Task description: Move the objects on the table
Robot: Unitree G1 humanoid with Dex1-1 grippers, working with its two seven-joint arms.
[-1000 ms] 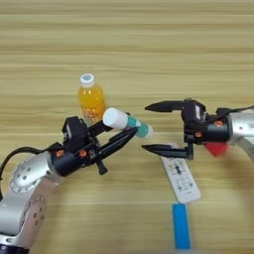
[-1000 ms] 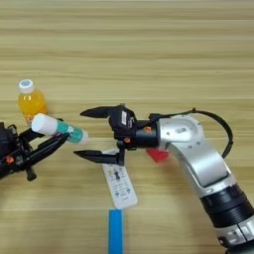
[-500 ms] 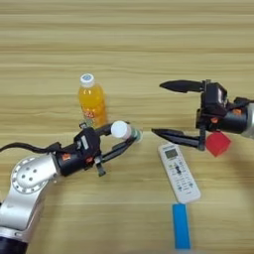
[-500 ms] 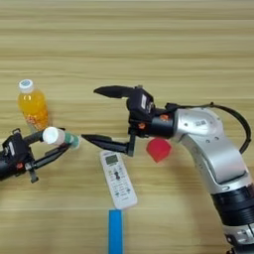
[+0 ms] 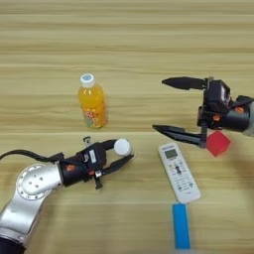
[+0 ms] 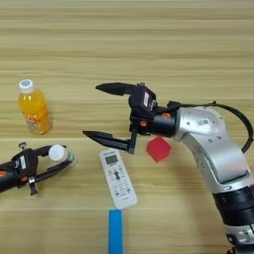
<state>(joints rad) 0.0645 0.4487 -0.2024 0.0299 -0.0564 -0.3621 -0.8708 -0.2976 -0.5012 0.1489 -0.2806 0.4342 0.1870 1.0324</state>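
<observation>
The orange-drink bottle [image 5: 92, 101] stands upright on the table [image 5: 124, 44], left of centre. My left gripper [image 5: 123, 153] is low at the front left, shut on the white-and-teal tube [image 5: 121, 147], whose white cap points up at the camera; most of its body is hidden. My right gripper [image 5: 166, 105] hangs wide open at the right, fingers spread one above the other, holding nothing. The red cube [image 5: 217, 143] lies just behind and below its lower finger.
A white remote control [image 5: 178, 171] lies right of the left gripper, under the right gripper's lower finger. A blue strip [image 5: 181, 225] lies near the front edge, below the remote.
My left gripper has come down toward the table with the tube still in it. The right gripper, still open, has risen a little, uncovering the remote.
</observation>
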